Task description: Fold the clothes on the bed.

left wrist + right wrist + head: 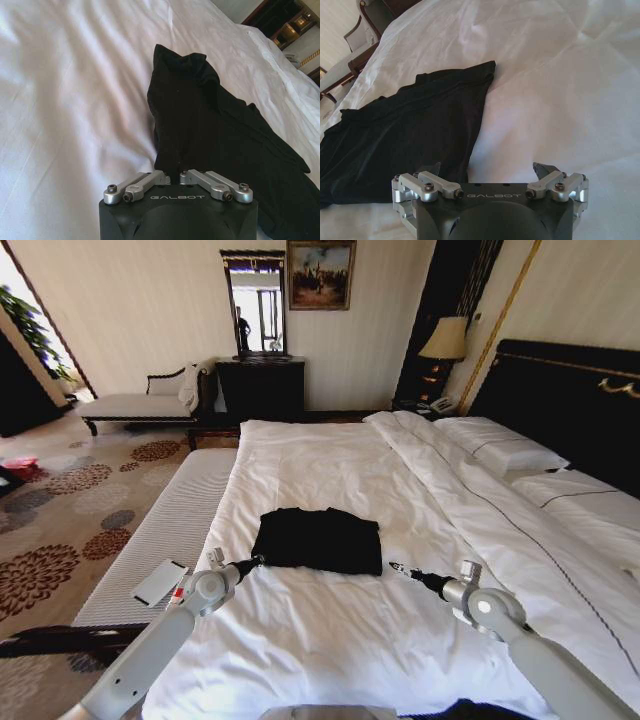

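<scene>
The T-shirt [318, 539] is seen lying near the middle of the bed [330, 640], already gathered into a compact dark rectangle on the white duvet [420, 490]; no lettering is visible, so the printed side is judged to be turned in or under.

The left gripper [256, 561] is placed at the shirt's near left corner. In the left wrist view the fingers [165, 176] are brought together at the fabric's edge, with black cloth right at the tips; a pinch on the T-shirt [210, 135] is judged likely, though the tips themselves are hidden by the gripper body. A corner hold like this is what would be used to lift and carry one edge over for another fold.

The right gripper [397, 568] is held just beside the shirt's near right corner, apart from the cloth, low over the duvet. In the right wrist view its fingers [543, 172] are spread wide with nothing between them, and the T-shirt [405, 140] lies off to one side. It is judged to be lined up for the matching corner, not yet closed.

A phone-like slab [160, 582] lies on the bench at the bed's left side.
</scene>
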